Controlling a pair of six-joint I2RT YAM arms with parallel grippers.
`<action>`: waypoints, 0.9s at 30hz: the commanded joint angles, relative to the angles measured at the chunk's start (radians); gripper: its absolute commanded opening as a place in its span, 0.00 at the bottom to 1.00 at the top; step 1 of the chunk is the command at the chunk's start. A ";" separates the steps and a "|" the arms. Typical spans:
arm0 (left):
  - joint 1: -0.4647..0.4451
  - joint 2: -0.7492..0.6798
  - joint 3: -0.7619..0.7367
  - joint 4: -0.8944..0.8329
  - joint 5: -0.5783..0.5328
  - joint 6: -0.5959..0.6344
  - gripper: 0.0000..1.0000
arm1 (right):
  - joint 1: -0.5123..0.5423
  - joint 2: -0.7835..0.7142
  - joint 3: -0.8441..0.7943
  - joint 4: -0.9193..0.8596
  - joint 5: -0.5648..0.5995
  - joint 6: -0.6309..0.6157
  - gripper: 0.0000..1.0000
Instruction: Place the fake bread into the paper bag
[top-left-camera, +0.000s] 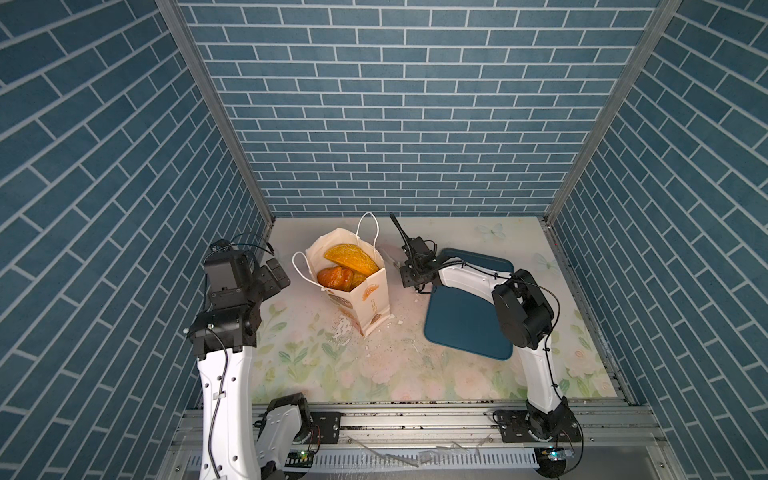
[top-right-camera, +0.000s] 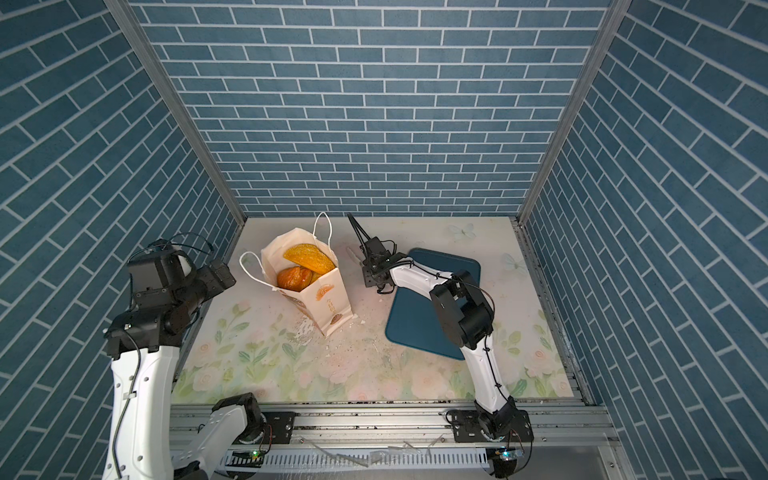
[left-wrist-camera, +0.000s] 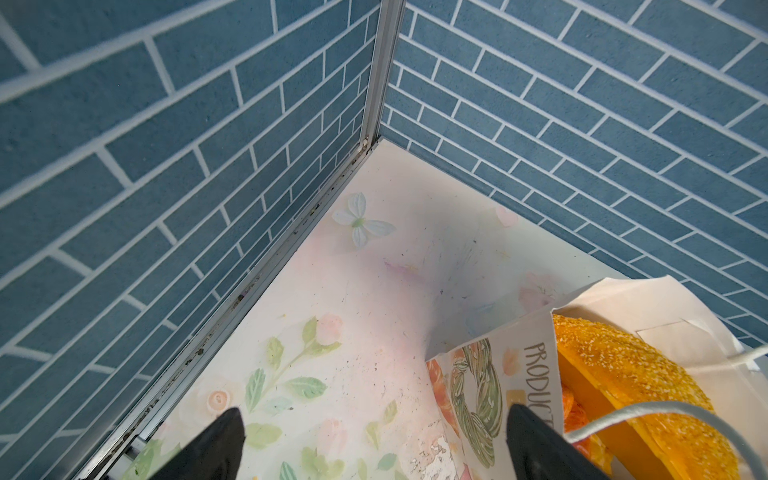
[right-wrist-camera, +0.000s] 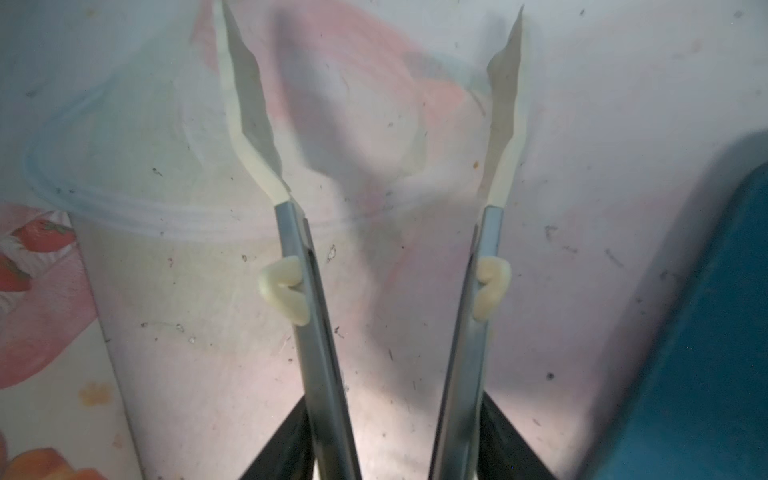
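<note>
Bread (top-right-camera: 309, 258) at a late stage of packing: we see a seeded loaf (top-left-camera: 351, 257) and a brown bun (top-left-camera: 334, 277) inside the upright paper bag (top-left-camera: 370, 307) left of centre in both top views, while the blue tray (top-left-camera: 465, 328) right of centre shows bare where the right arm (top-left-camera: 469, 276) does not hide it. The left gripper (top-left-camera: 277, 272) hangs wide open and empty just left of the bag; the right gripper (right-wrist-camera: 395, 415) clasps tongs (right-wrist-camera: 320, 332) whose cream tips stand apart, holding nothing. We judge little or nothing left to load.
</note>
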 joint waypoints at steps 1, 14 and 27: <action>0.007 -0.018 -0.024 -0.002 -0.016 0.015 1.00 | 0.000 -0.004 -0.023 0.064 -0.021 0.069 0.60; 0.039 -0.056 -0.124 0.020 -0.029 0.032 1.00 | -0.013 -0.274 -0.123 0.125 0.083 -0.042 0.99; 0.022 -0.184 -0.751 0.695 -0.073 0.093 1.00 | -0.307 -0.878 -0.648 0.346 0.398 -0.299 0.99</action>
